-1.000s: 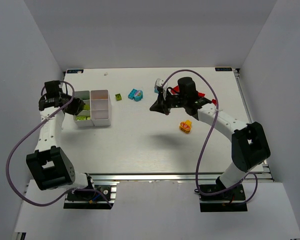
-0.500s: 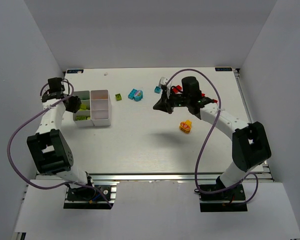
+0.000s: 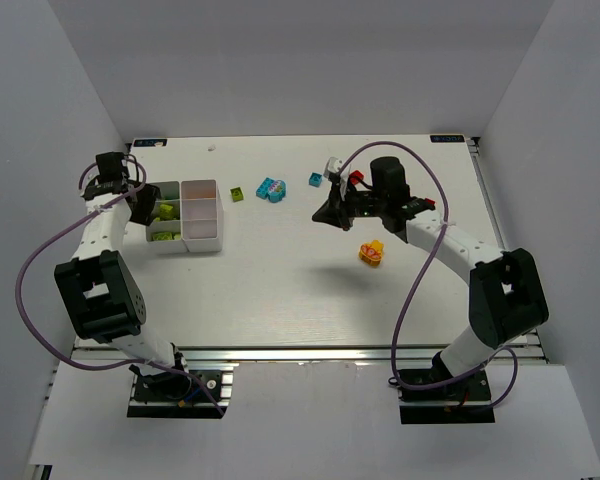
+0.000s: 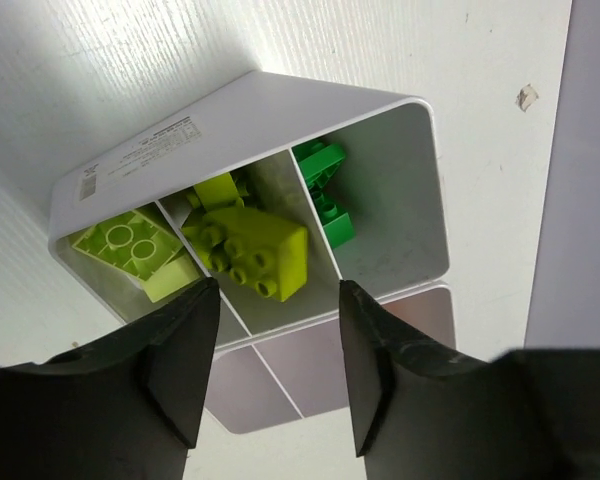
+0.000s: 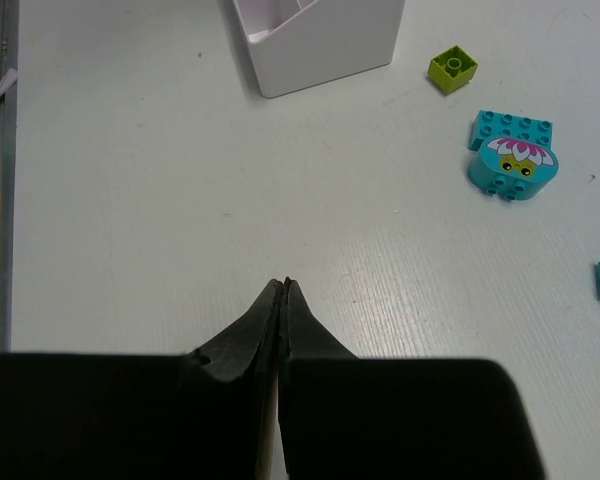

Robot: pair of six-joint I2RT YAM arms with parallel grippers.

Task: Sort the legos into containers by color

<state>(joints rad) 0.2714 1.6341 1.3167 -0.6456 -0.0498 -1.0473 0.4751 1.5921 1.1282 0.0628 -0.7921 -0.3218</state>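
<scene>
So here's where we're at. Our left tool [image 4: 275, 352] hangs right over the white plastic divided tray [image 4: 280, 92], fingers apart with nothing pinched between them. Under the gap, a chunky lime plastic brick [image 4: 252, 250] lies in the middle compartment of that row. It's tipped over so its studs show on a side face, and its long axis slants across the compartment. A flat lime brick [image 4: 130, 245] fills the compartment on one side and a dark green brick [image 4: 325, 190] the other. We'd call that drop done.

The right tool [image 5: 283, 288] is pinched together on nothing, hovering over the white desk [image 5: 130, 200]. For the next grab, we reckon what matters is that the loose bricks all lie ahead and to the right in its wrist view. The small lime cube [image 5: 453, 70] sits near the tray's corner, studs down and square, so it has no real long axis. Beyond it, the teal flat brick [image 5: 512, 130] touches a rounded cyan piece with a flower face [image 5: 515, 165]. The teal brick's long axis runs side to side, along the tool's closing line, so we'd guess it needs a wrist turn. From above, that pair is nearer the right arm, while the cube is about midway between the 2 tools.
</scene>
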